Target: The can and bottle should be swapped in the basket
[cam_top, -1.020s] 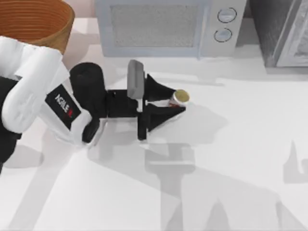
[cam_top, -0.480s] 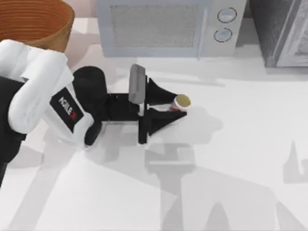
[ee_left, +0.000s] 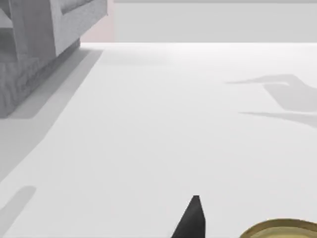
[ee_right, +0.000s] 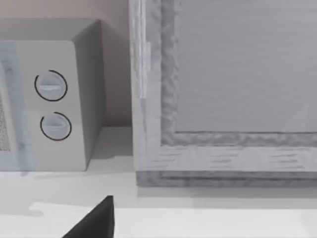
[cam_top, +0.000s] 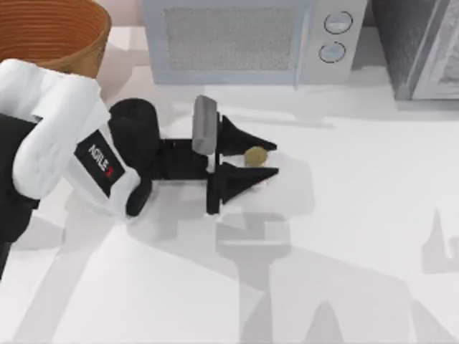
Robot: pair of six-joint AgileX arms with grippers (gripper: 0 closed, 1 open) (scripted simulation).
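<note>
Top view. My left arm reaches from the counter's left side toward its middle, lying low and roughly level. My left pincer [cam_top: 262, 159] is clenched on the can [cam_top: 255, 156]: the dull gold top shows between the two black fingers [cam_top: 247, 137], one on each side of it and both touching it. The can stands upright near the middle of the counter [cam_top: 358, 236], in front of the microwave [cam_top: 247, 39]. The basket [cam_top: 54, 32] sits at the far left corner of the counter, well apart from the can, with part of its rim running out of the picture; I cannot tell what lies inside it. A grey cabinet [cam_top: 423, 46] stands at the far right, beside the microwave.

Left wrist view. One black fingertip [ee_left: 190, 220] of my left pincer rises at the lower edge, and the gold rim of the can [ee_left: 280, 230] sits just beside it. Beyond lies bare white counter [ee_left: 163, 124]. The grey cabinet [ee_left: 34, 44] stands at the far side.

Right wrist view. A black fingertip [ee_right: 96, 220] of my right pincer shows at the lower edge; I cannot tell whether this pincer is released or clenched. It faces the microwave's [ee_right: 54, 99] side with its two round dials [ee_right: 51, 85], and next to it the grey cabinet's [ee_right: 228, 89] front. My right arm is parked.
</note>
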